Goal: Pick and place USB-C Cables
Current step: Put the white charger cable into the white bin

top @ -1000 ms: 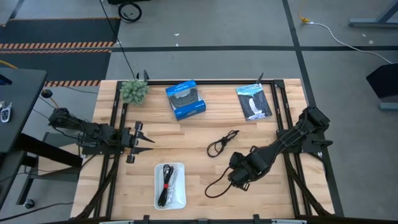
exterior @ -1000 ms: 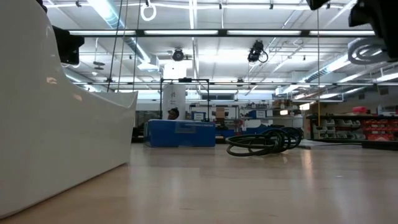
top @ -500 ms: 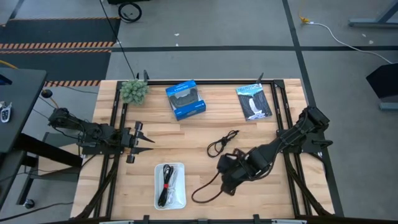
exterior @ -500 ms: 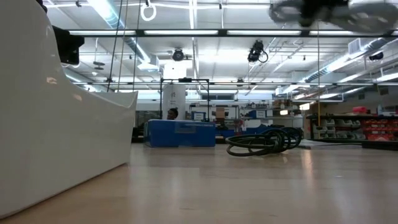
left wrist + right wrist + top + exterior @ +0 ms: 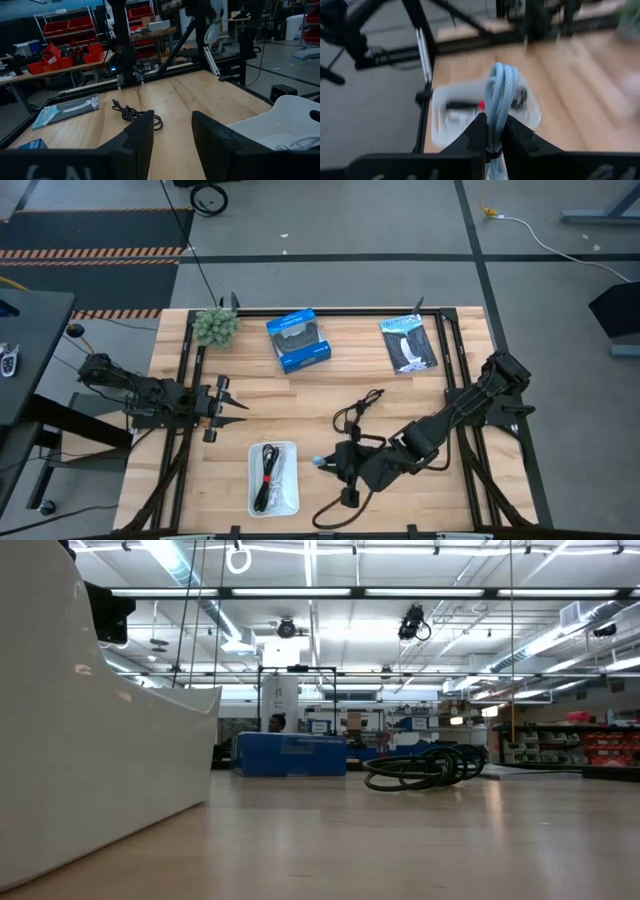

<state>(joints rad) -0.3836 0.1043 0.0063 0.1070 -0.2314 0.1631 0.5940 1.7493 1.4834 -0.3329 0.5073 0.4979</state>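
My right gripper hangs over the table's near middle, just right of the white tray, and is shut on a pale grey-blue cable bundle. Its pale end sticks out toward the tray. In the tray lie a black cable with a red tie and a white one. A plain black cable lies on the table's middle and also shows in the low view. My left gripper waits open at the left side. My right gripper pinches the grey-blue cable bundle between its two fingers, at a stretch near the bundle's tie. The bundle's looped end reaches out past the fingertips. The fingers point toward the table's left. The bundle is lifted clear of the table.
A blue box and a flat black-and-white packet lie near the far edge, with a small green plant at the far left corner. Black frame rails run along both sides. Bare wood lies between the tray and the black cable.
My right gripper has carried the grey-blue bundle toward the table's left and slightly nearer, closing on the tray, and has passed out of the low view's top. The black cable and the tray have stayed where they were.
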